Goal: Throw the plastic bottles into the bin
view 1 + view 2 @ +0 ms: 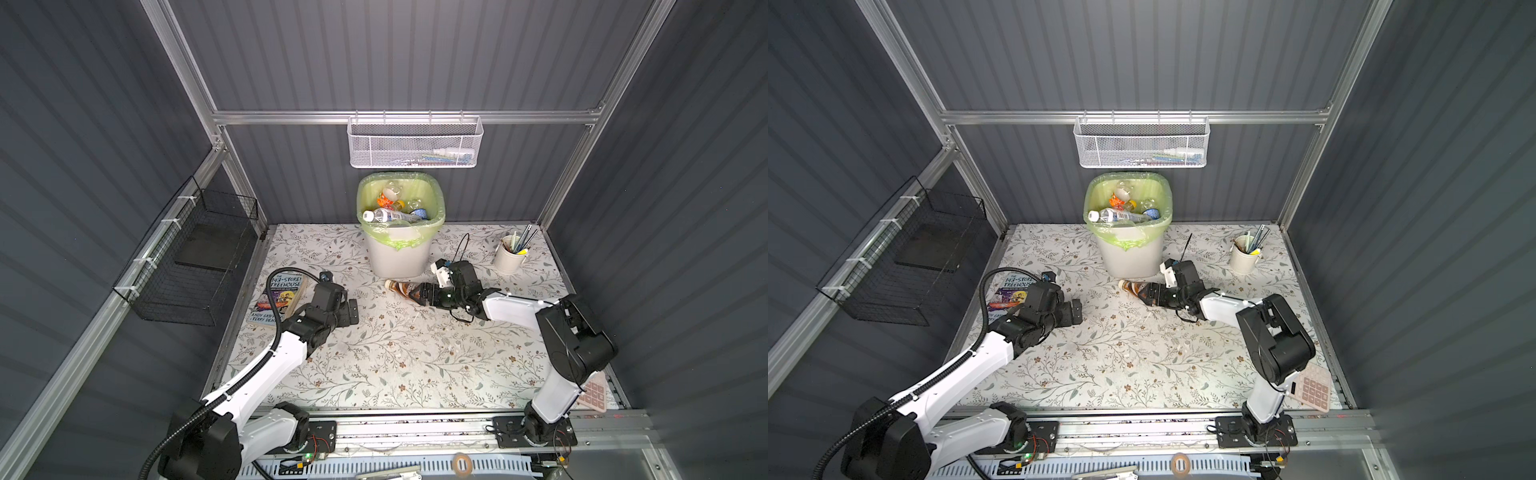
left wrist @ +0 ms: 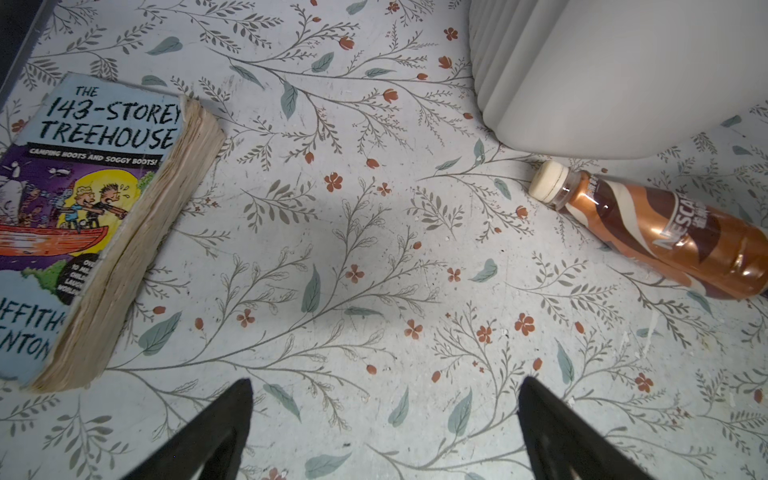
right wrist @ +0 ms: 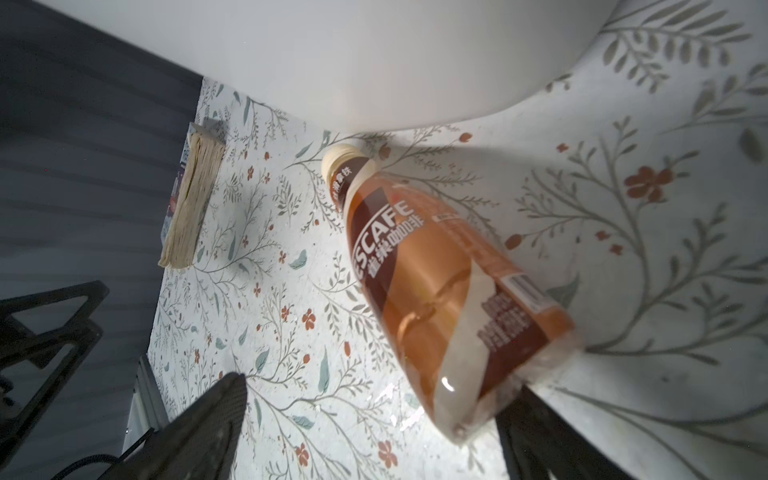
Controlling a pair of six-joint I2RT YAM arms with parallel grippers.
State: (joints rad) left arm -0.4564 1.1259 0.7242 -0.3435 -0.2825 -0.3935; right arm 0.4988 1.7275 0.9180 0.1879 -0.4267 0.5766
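- Far to the left of the bin (image 1: 399, 259), the black wire basket (image 1: 187, 266) hangs on the side wall.
- Left of the bin and farther forward, the book (image 1: 282, 297) lies flat on the table (image 1: 395, 365).
- My left gripper (image 1: 353, 312) hovers low on the bin side of the book. Its jaws are spread to their widest, with only bare table between them.
- The bin stands against the back wall, lined with a green bag. Several bottles (image 1: 390, 214) are piled inside, and a clear one with a white cap lies across the top.
- Just in front of the bin, a brown-labelled bottle (image 1: 401, 289) lies on its side on the table, its cream cap close to the bin's foot.
- My right gripper (image 1: 419, 296) reaches in from the right of the bin, its jaws wide apart around the bottle's base end. In the wrist view, one of the fingers (image 3: 208, 424) stands clear of the label. The other is partly hidden behind the bottle's base, so I cannot tell whether it touches.
- Right of the bin, the white cup of pens (image 1: 509, 257) stands upright, well apart from my right gripper.
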